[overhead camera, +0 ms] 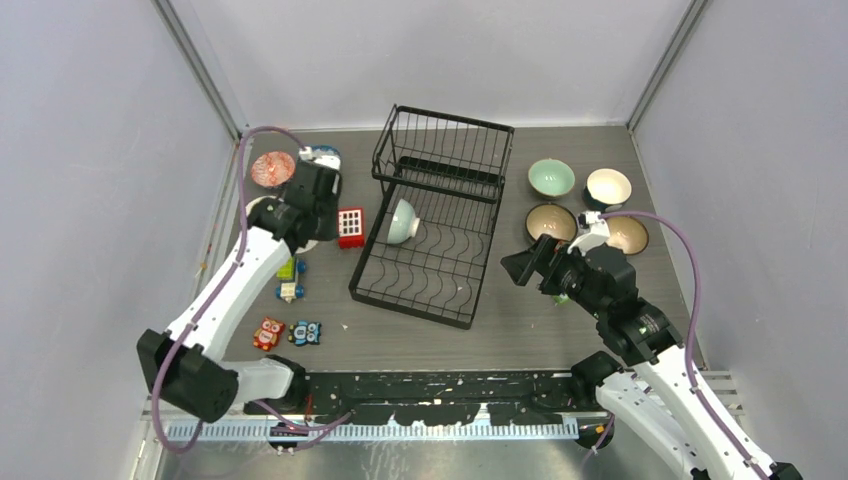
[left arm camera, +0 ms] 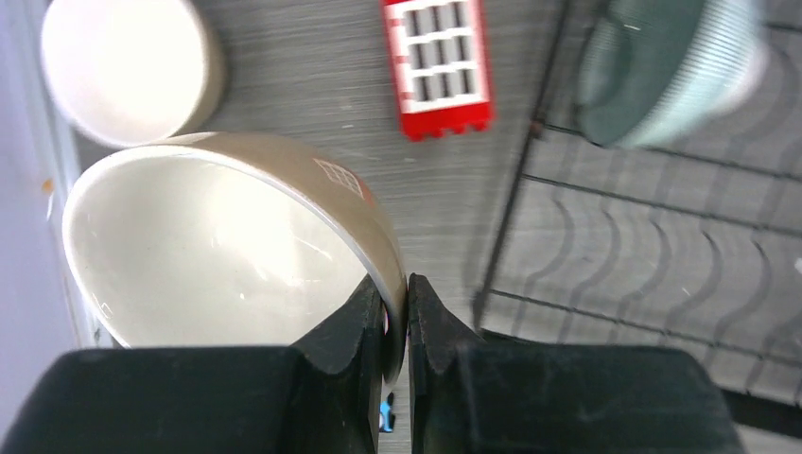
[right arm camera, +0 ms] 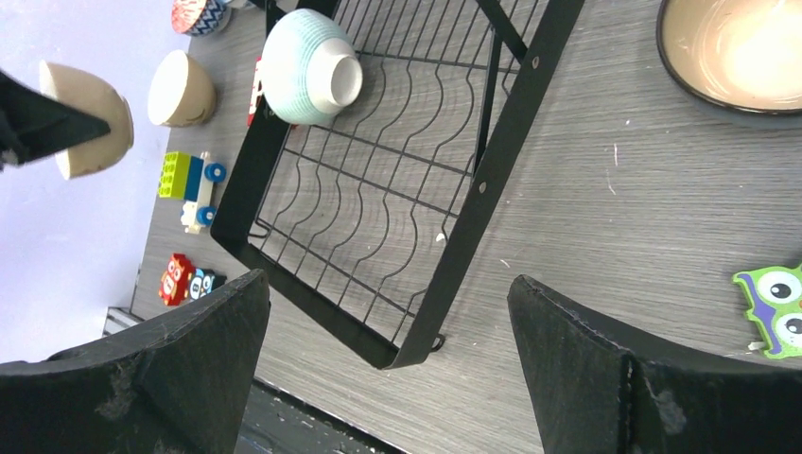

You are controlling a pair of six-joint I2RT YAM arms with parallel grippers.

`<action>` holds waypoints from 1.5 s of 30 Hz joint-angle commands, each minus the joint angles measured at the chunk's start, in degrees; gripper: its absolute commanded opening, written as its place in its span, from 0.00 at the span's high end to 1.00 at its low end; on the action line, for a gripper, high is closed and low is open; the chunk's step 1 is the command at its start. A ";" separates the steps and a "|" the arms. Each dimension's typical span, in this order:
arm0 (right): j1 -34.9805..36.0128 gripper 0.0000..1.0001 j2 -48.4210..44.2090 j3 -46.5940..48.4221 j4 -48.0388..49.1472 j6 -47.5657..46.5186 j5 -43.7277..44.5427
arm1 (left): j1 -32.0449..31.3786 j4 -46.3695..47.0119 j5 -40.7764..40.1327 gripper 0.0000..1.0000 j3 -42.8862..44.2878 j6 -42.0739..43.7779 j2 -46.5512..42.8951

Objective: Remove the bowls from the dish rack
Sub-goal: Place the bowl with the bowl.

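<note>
Centrally, the black dish rack (right arm camera: pixel 491 170) is holding one pale green bowl (overhead camera: pixel 402 220), tipped on its side at the tray's left edge.
Left of it, the left gripper (left arm camera: pixel 395 312) is clamping the rim of a tan bowl (left arm camera: pixel 312 189) jutting beyond its fingertips; the right gripper (right arm camera: pixel 388 287) is hovering agape by the rack's right side.

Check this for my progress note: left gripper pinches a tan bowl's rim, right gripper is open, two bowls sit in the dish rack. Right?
Only one, the pale green bowl, sits in the dish rack, as the top view shows. The left gripper pinches the tan bowl's rim; the right gripper is open.
</note>
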 commanded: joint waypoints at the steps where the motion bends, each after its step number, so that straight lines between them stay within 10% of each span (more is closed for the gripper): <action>1: 1.77 0.00 0.05 2.84 0.98 -0.84 0.96 | 9.67 0.07 -0.89 1.00 5.13 1.98 2.61; 17: 3.56 0.00 -1.17 0.97 1.60 0.22 0.86 | 28.06 2.90 3.39 1.00 17.06 3.31 22.27; 45: 3.98 0.00 -2.10 0.72 0.16 -0.41 3.79 | 30.87 9.65 2.01 1.00 19.47 2.33 35.60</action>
